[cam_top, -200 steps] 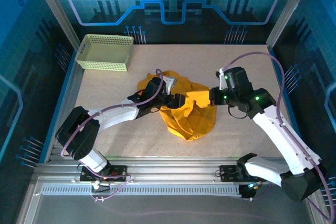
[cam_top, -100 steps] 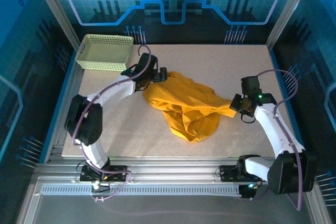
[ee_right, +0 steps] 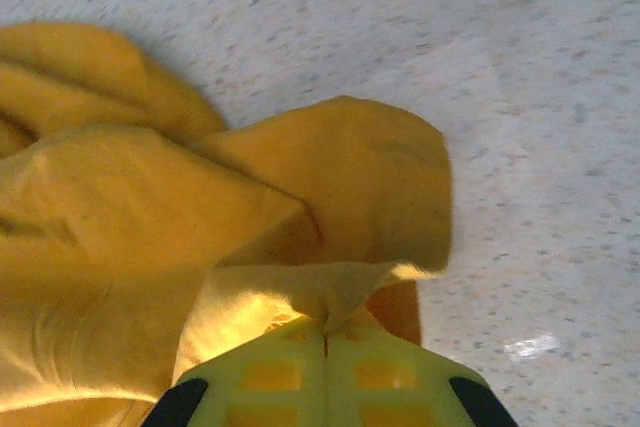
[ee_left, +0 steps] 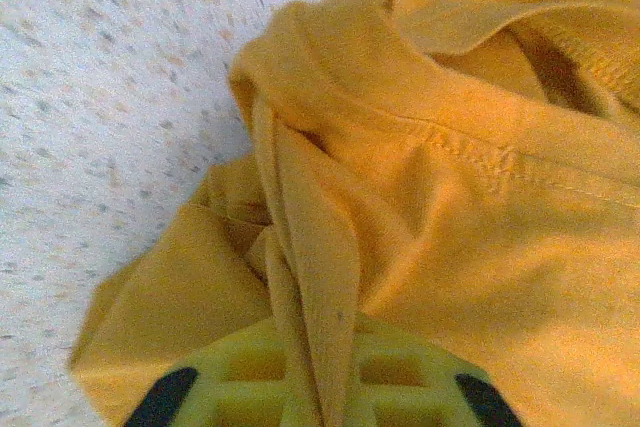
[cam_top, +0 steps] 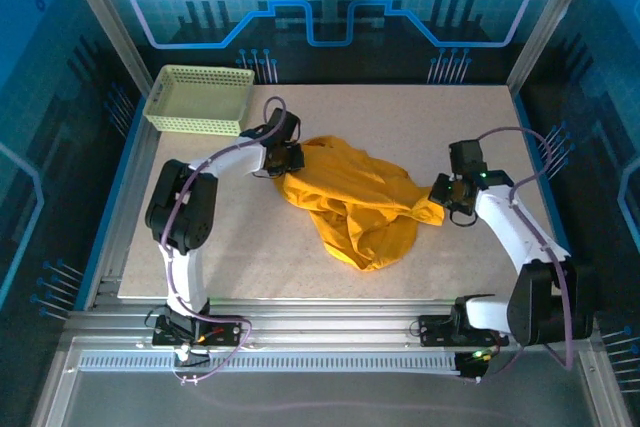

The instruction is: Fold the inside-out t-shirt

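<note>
— Left wrist view first: what has the left gripper [ee_left: 318, 387] got?
— Its jaws are pinched tight on a fold of the inside-out t-shirt [ee_left: 470, 207].
— And the right gripper [ee_right: 325, 342]?
— Clamped on another edge. The shirt lies bunched on the table [cam_top: 450, 117] between them, with a mesh basket [cam_top: 197, 99] at the far left corner.

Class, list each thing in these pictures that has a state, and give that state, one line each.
t-shirt: crumpled, not yet folded, held at both ends.
left fingers: shut on the t-shirt.
right fingers: shut on the t-shirt.
basket: upright, empty.
</note>
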{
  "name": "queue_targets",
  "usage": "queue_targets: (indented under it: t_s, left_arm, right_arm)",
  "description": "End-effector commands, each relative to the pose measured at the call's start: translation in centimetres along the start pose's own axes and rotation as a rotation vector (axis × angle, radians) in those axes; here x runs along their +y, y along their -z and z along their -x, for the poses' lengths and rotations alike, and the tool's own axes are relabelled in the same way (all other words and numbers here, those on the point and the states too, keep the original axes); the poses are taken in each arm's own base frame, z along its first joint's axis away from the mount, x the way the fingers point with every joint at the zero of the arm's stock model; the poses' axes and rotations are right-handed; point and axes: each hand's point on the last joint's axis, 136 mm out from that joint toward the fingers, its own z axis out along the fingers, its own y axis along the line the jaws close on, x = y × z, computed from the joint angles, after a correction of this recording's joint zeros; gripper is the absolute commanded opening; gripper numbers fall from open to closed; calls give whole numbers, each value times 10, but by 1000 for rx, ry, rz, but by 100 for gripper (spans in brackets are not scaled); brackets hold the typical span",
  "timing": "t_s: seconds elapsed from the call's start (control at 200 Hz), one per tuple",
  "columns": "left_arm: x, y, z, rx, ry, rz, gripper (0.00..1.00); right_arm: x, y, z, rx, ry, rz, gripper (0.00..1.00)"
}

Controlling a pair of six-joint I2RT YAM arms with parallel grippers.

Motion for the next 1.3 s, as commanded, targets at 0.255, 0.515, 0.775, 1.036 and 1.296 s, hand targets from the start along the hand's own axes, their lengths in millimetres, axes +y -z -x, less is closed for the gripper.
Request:
queue_targets:
  t_s: [0.255, 0.515, 0.775, 1.036, 1.296]
  left_arm:
    - [-89, 294, 94, -670, -229, -139, 0]
    - [-175, 205, -18, -372, -348, -329, 0]
    - [-233, 116, -158, 61, -439, -562, 40]
    - [-131, 105, -95, -53, -254, -312, 76]
    - [-75, 56, -80, 11, -226, -80, 86]
  right_arm:
    - [108, -3, 37, -29, 127, 245, 0]
    - [83, -27, 53, 12, 37, 231, 0]
    - [38, -20, 41, 1, 3, 170, 43]
    - [70, 11, 16, -36, 122, 252, 59]
    - [123, -4, -19, 23, 277, 275, 63]
